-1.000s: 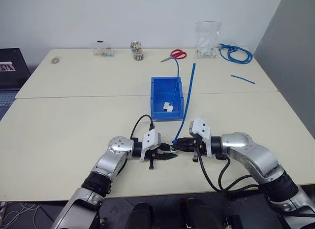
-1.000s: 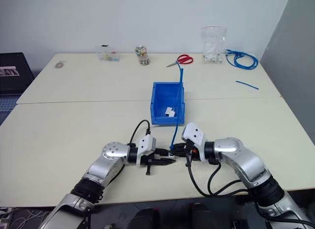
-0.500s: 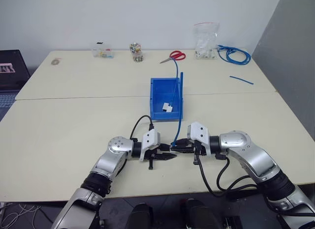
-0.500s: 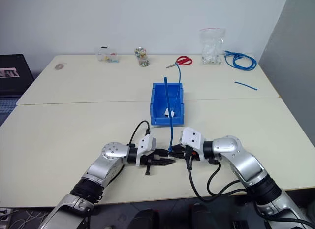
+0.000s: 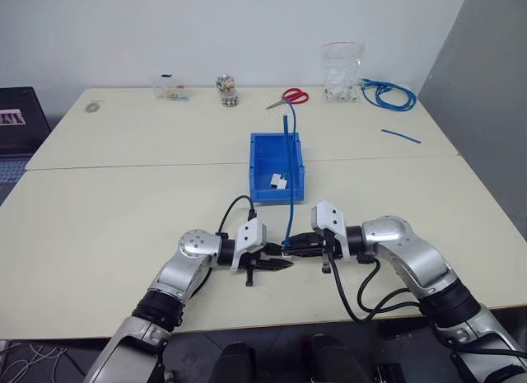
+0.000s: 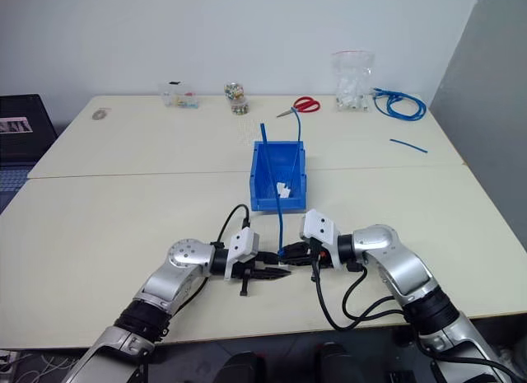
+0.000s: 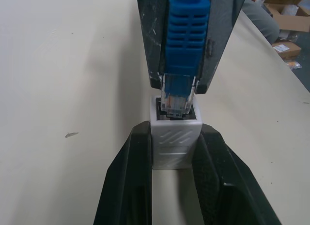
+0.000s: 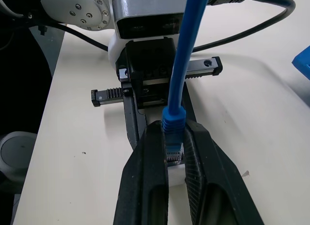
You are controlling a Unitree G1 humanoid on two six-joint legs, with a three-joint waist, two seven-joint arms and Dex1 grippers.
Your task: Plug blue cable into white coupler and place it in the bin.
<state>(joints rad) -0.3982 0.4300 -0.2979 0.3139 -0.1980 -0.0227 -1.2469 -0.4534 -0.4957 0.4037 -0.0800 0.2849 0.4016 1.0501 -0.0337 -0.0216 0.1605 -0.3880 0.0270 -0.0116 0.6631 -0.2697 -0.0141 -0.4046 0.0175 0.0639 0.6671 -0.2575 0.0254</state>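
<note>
The left gripper [image 7: 175,186] is clamped on the white coupler [image 7: 175,142], its two black fingers [image 7: 127,186] pressing the block's two side faces and the dark socket opening facing away from the wrist. The right gripper [image 8: 174,162] is clamped on the blue cable [image 5: 287,173] at the ribbed blue boot just behind the clear plug [image 7: 177,100]. The plug tip sits at the mouth of the coupler socket, touching its rim; how deep it has entered cannot be told. In the head views the two grippers meet tip to tip above the near table [image 5: 99,235], at about 6 o'clock from the bin [image 5: 262,165]. From the meeting point the cable rises toward 12 o'clock, crosses over the bin and ends above its far edge. The bin stands near the seam between the two tables and holds two small white parts [image 5: 279,182] resting on its floor. On the far table, red-handled scissors [image 5: 290,95] lie at 12 o'clock from the bin, a clear plastic bag [image 5: 342,70] at 1 o'clock, a coiled blue cable [image 5: 389,93] just beside the bag, and a short blue offcut [image 5: 401,136] at 2 o'clock
</note>
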